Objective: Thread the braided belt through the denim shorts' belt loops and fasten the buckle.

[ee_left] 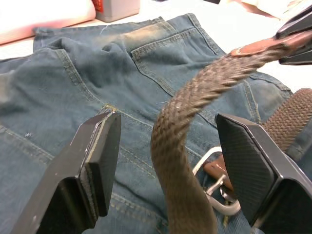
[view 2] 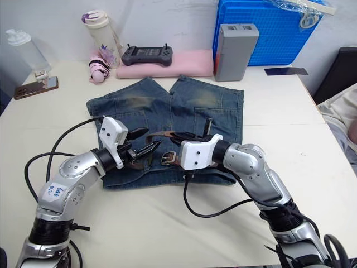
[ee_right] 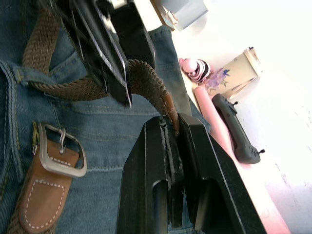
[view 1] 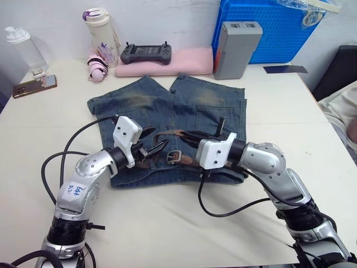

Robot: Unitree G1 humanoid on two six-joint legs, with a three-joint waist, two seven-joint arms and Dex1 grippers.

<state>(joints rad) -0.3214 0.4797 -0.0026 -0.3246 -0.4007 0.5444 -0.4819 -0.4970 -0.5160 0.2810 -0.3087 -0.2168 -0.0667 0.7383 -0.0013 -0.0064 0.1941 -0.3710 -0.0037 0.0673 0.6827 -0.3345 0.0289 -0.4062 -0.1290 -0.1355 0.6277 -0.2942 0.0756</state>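
The denim shorts [view 1: 195,106] lie flat mid-table, waistband toward me. The braided belt [ee_left: 178,146] runs along the waistband, and its free end arches up off the denim. My left gripper [view 1: 153,140] is open, one finger [ee_left: 97,161] on each side of that raised strap without pinching it. My right gripper [view 1: 185,134] is shut on the belt's tan tip [ee_right: 170,111], just right of the left one. The buckle [ee_right: 58,151] lies on the waistband below both grippers, unfastened, with a tan leather tab. A belt loop [ee_right: 20,74] crosses the strap near it.
Along the table's back stand a pink pad [view 1: 167,62] with a grey controller [view 1: 145,53], a grey box [view 1: 237,47] and a blue crate [view 1: 268,28]. Back left are a bottle [view 1: 100,33], a pink bundle [view 1: 96,66] and a phone [view 1: 33,86].
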